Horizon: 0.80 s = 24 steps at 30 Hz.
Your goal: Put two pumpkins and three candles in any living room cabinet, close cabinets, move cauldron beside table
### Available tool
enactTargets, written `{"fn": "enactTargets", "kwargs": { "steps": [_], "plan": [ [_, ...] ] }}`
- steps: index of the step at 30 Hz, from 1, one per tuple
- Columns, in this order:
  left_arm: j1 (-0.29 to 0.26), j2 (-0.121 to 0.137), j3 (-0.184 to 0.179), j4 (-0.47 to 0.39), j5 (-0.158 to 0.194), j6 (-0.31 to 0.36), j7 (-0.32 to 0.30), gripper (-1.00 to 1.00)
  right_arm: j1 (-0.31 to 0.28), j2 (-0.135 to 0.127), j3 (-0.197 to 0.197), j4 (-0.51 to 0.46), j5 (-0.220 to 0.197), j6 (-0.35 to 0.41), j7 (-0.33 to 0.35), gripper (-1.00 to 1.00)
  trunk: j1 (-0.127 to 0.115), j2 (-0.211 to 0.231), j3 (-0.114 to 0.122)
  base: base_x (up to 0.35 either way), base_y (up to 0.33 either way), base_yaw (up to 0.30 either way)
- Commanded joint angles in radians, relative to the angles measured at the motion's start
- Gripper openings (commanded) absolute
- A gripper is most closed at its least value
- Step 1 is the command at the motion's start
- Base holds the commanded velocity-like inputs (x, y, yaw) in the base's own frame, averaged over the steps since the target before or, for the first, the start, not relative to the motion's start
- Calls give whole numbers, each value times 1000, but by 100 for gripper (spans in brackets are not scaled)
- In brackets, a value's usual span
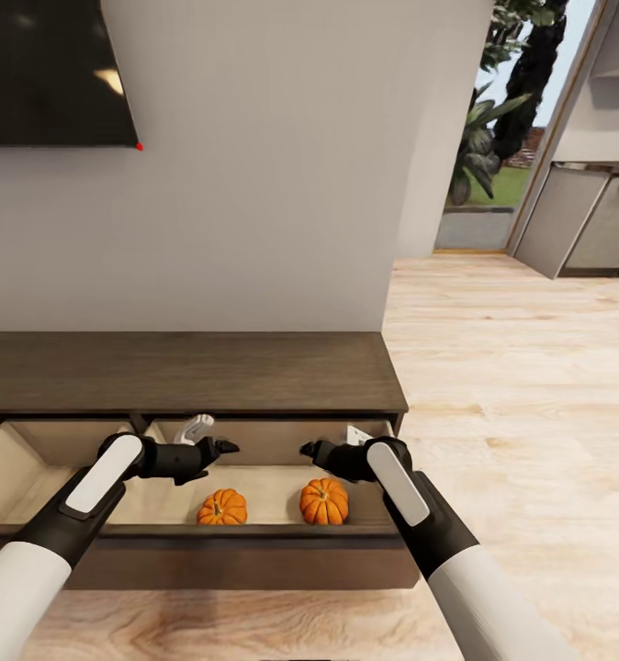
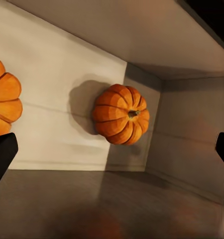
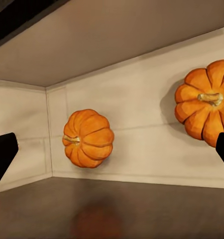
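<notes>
Claws apart and empty: left claw [image 1: 229, 449] and right claw [image 1: 307, 449] hovering above the open cabinet [image 1: 190, 372] compartment, tips facing each other. Directly below, on the pale floor: two pumpkins [image 1: 222, 507] [image 1: 324, 501], side by side, apart. Probably next: withdrawing, shutting the front, either arm equally near.

two pumpkins, both on the pale floor inside the open cabinet [image 1: 190, 372]: one pumpkin [image 1: 222, 507] toward the cabinet's middle, the other pumpkin [image 1: 324, 501] nearer its right end. one cabinet. one wall screen [image 1: 52, 69] above the cabinet.
</notes>
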Motion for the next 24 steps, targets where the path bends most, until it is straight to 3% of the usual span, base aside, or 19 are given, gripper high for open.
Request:
{"fn": "enactTargets", "kwargs": {
  "steps": [1,20,24],
  "plan": [
    [-1,1,-2,-2,10,0,10,100,-1,0,1,-1,-11,1,-11,100,-1,0,3,0,0,0],
    [-2,2,-1,9,14,52,15,100,-2,1,-1,-2,-18,15,-14,100,-9,4,76,0,0,0],
    [-2,2,-1,9,15,58,15,100,-2,0,-4,-2,-45,27,-15,100,-11,5,92,0,0,0]
  ]
}}
